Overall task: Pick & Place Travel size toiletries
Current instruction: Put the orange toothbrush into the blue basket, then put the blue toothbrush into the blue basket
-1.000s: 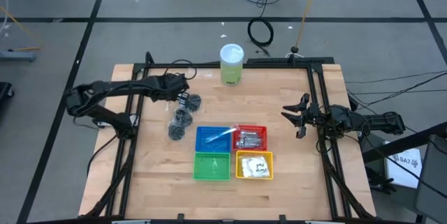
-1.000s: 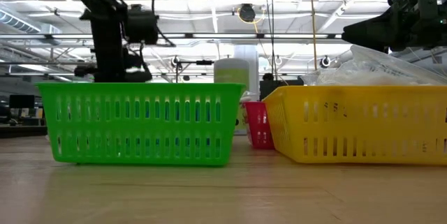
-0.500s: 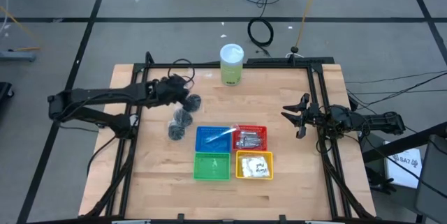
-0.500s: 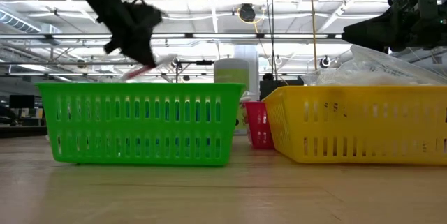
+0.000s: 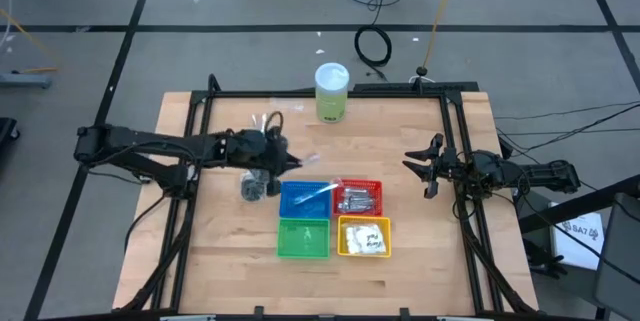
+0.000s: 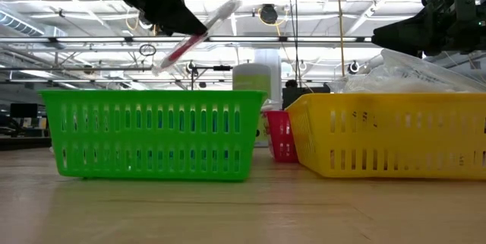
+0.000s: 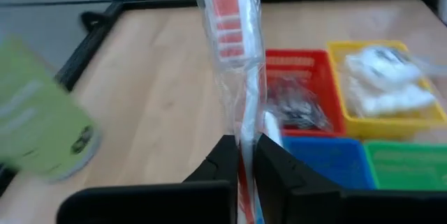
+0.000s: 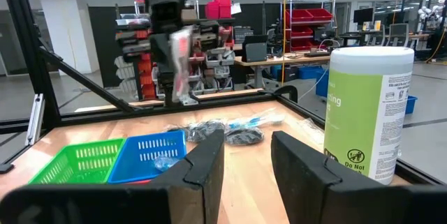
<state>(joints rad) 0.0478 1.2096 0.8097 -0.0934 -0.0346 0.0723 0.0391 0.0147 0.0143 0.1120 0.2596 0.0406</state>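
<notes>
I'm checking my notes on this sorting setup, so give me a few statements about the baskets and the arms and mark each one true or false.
1. The left gripper holds a clear-wrapped stick. True.
2. The green basket holds the white sachets. False: they lie in the yellow basket.
3. The right gripper hovers over the red basket. False: it waits near the table's right edge, fingers apart.
4. The green cylinder stands upright beyond the baskets. True.
</notes>
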